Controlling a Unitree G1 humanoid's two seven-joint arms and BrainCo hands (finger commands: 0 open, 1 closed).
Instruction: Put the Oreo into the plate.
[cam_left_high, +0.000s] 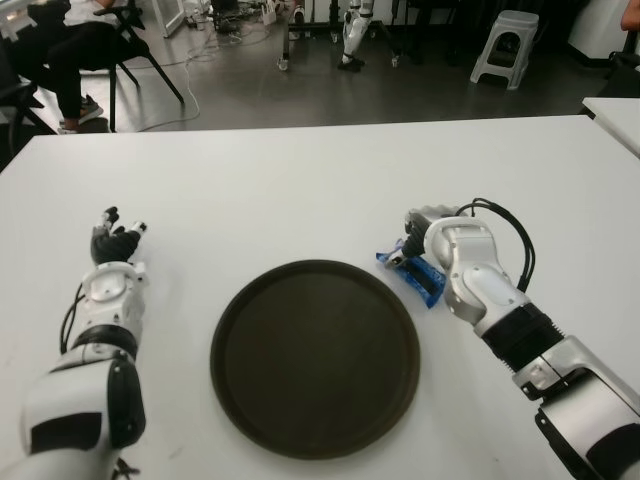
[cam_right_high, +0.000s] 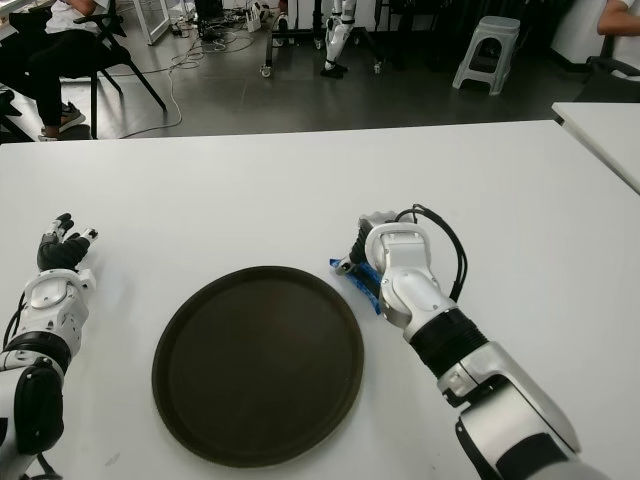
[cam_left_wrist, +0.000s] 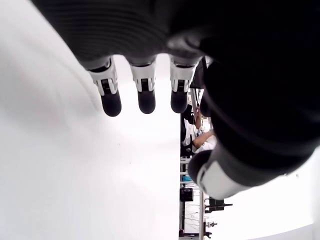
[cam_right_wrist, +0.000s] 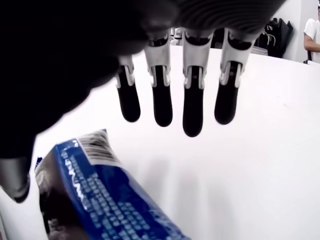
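Nearest the camera sits the round dark plate, bare, with the blue Oreo packet lying on the white table just off its rim at about two o'clock. My right hand hovers over the packet's far end, fingers extended and released, holding nothing. I judge this the reach-and-grasp step: next the fingers must close on the packet, lift it, and carry it toward eight o'clock over the rim. My left hand shows at the plate's ten o'clock, fingers loosely open. Nothing blocks the short path; chairs and a stool stand far beyond the table.
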